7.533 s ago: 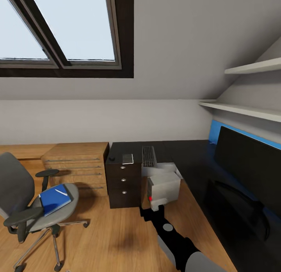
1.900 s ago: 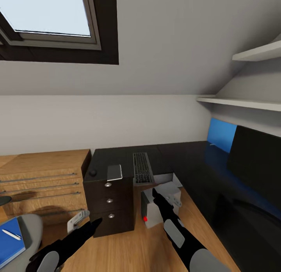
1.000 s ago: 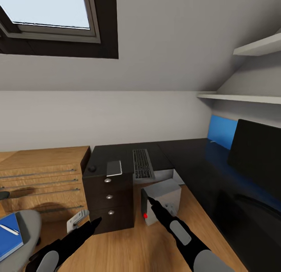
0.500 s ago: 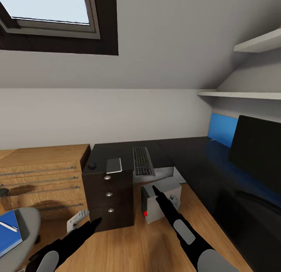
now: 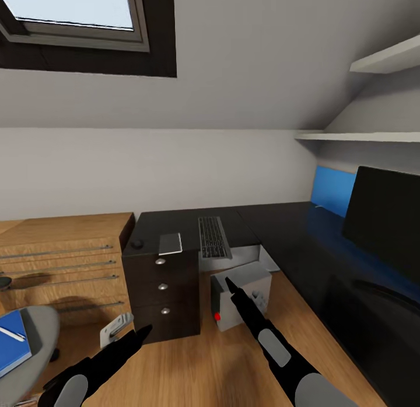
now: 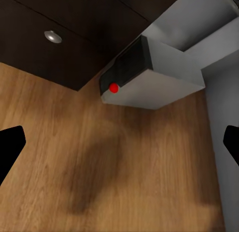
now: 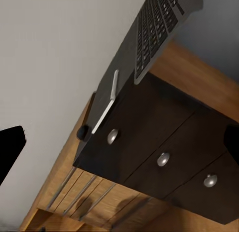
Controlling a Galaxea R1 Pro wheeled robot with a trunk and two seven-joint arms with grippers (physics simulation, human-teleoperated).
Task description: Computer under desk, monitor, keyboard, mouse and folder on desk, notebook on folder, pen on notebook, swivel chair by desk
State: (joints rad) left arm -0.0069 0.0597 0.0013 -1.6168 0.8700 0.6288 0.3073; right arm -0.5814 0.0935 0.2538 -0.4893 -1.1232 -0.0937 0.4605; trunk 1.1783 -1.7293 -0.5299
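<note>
Nearest the camera, both black forearms reach forward over the wood floor (image 5: 192, 366). The left gripper (image 5: 119, 327) hangs low in front of the drawer unit (image 5: 162, 290); in its wrist view the two dark fingertips (image 6: 10, 147) sit far apart at the frame edges, spread wide with nothing between them. The right gripper (image 5: 228, 286) points at the drawer unit, its tip overlapping the computer's top front edge in the head view; contact cannot be confirmed. In the right wrist view its fingertips (image 7: 10, 145) are likewise wide apart and empty. At the lower left edge, the swivel chair (image 5: 35, 337) carries the folder (image 5: 11, 346) with the pen (image 5: 9, 334) lying on top. The computer stands on the floor just beside the drawer unit, red light facing forward — partly under the desk (image 5: 280, 232), partly out in front of it. On the desktop above the drawers lie the mouse (image 5: 137, 244), the notebook (image 5: 170, 244) overhanging the front edge, and the keyboard (image 5: 213, 237), also projecting past the edge. A light-wood drawer chest (image 5: 64, 261) adjoins the desk on the left. Farther right, the monitor (image 5: 385, 211) stands on the desk wing before a blue wall panel (image 5: 332, 188) — two white shelves (image 5: 361, 137) above, a skylight (image 5: 76, 10) at upper left.
</note>
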